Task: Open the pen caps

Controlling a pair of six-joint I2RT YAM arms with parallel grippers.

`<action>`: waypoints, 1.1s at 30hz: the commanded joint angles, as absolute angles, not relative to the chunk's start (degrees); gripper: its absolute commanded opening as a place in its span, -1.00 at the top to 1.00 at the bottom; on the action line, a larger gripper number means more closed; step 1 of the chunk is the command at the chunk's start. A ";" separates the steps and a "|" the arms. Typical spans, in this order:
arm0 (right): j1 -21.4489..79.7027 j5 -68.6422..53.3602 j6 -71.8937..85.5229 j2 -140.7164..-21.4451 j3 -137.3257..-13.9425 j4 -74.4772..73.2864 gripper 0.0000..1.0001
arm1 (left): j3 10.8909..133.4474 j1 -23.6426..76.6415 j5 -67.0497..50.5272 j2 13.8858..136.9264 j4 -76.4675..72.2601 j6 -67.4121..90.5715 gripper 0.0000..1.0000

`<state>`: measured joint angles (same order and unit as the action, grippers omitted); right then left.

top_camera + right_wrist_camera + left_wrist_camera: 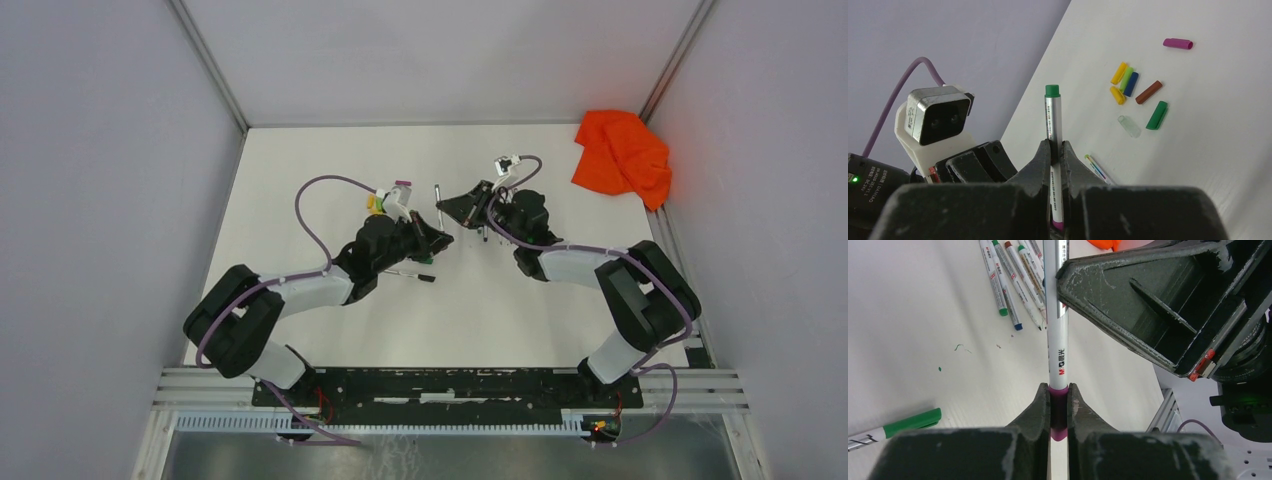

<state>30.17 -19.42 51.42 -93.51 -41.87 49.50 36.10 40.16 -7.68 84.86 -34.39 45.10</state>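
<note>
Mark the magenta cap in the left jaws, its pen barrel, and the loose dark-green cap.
magenta cap (pixel 1059 411), left wrist view, its exposed side.
pen barrel (pixel 1057 347), left wrist view, printed white middle.
loose dark-green cap (pixel 1156 115), right wrist view, its middle.

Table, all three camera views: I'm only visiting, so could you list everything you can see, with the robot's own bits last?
Held pen: one, white barrel, magenta cap on one end, green end opposite, in mid-air between both tools.
Loose caps: eight; two yellow, light green, blue, brown, green, magenta, clear; scattered on the table.
Other pens: about five, white barrels, bunched on the table.
Green-capped pen: one, lying apart from the bunch.
Cloth: one, orange, far right corner.
Table: one, white.
Left arm, right arm: two, black and white; left tool shut on the magenta cap, right tool shut on the barrel.
</note>
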 commanded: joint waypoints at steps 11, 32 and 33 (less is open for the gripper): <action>29.34 -25.17 43.37 -89.58 -42.85 47.56 0.71 | 44.05 40.51 -15.18 85.37 -27.27 34.59 0.96; 29.35 -26.55 38.39 -89.82 -44.85 40.79 0.68 | 50.09 40.52 -15.72 88.02 -16.91 30.41 0.96; 29.38 -26.32 37.91 -89.74 -45.12 40.04 0.87 | 50.14 40.53 -15.47 88.08 -16.44 30.15 0.96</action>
<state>28.49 -24.21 40.01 -90.67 -42.30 41.25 47.31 40.01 -14.09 87.61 -17.19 34.44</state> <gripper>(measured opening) 0.201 0.100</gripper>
